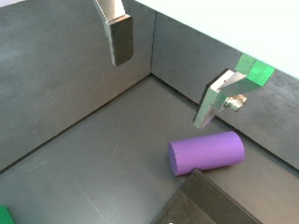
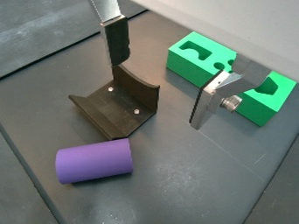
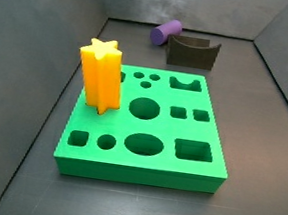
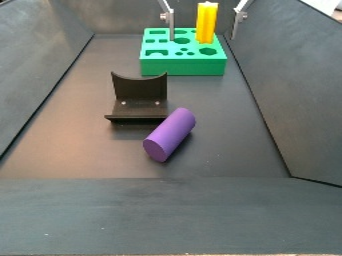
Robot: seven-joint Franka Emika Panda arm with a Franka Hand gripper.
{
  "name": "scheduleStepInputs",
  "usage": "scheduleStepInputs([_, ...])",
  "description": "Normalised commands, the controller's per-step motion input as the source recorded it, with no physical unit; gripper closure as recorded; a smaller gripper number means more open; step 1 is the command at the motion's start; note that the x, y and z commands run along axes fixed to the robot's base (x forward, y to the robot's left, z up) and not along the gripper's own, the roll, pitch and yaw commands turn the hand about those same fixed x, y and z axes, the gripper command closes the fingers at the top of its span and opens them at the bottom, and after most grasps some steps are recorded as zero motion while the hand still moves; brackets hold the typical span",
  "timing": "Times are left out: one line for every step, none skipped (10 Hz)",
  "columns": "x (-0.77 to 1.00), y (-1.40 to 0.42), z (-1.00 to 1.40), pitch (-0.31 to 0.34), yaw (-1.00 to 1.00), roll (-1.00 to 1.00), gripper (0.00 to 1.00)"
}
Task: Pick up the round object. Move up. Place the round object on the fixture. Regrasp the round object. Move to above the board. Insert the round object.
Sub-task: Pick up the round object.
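The round object, a purple cylinder [image 4: 170, 134], lies on its side on the dark floor beside the fixture [image 4: 138, 98]; both side views show it [image 3: 167, 30]. It also shows in both wrist views [image 1: 208, 151] [image 2: 93, 162]. The fixture [image 2: 117, 105] is a dark block with a curved notch, and nothing is in it. My gripper [image 1: 159, 92] [image 2: 156, 93] hangs open and empty well above the floor, apart from the cylinder. Its fingertips [image 4: 168, 15] show only at the top edge of a side view. The green board [image 3: 145, 125] has several shaped holes.
A tall orange star-shaped post [image 3: 100, 73] stands in the board near one edge, also seen in a side view [image 4: 206, 20]. Dark grey walls [image 3: 39, 54] enclose the floor on all sides. A corner of the board shows in a wrist view [image 2: 228, 74].
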Motion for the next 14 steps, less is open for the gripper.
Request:
scheduleStepInputs([-0.05, 0.00, 0.00, 0.000, 0.00, 0.00, 0.00])
scheduleStepInputs([-0.25, 0.06, 0.00, 0.000, -0.12, 0.00, 0.00])
scheduleStepInputs([-0.36, 0.27, -0.23, -0.041, -0.33, 0.05, 0.00])
scheduleStepInputs([-0.15, 0.31, -0.53, -0.089, -0.50, 0.12, 0.00])
scheduleStepInputs([0.11, 0.19, -0.61, -0.046, -0.69, 0.13, 0.00])
scheduleStepInputs([0.33, 0.06, -0.57, -0.009, -0.74, 0.16, 0.00])
scheduleStepInputs([0.43, 0.01, -0.54, -0.001, -0.76, 0.15, 0.00])
scheduleStepInputs([0.41, 0.00, -0.55, -0.007, -0.78, 0.15, 0.00])
scheduleStepInputs([0.41, 0.01, -0.52, -0.020, -0.77, 0.13, 0.00])
scheduleStepInputs([0.40, 0.04, -0.49, 0.000, -0.79, 0.12, 0.00])
scheduleStepInputs([0.39, 0.04, -0.47, 0.000, -0.80, 0.11, 0.00])
scheduleStepInputs([0.39, 0.05, -0.48, 0.000, -0.81, 0.10, 0.00])
scheduleStepInputs([0.35, 0.13, -0.47, 0.000, -0.77, 0.09, 0.00])
scheduleStepInputs([0.01, 0.34, -0.40, 0.000, -0.61, 0.09, 0.00])
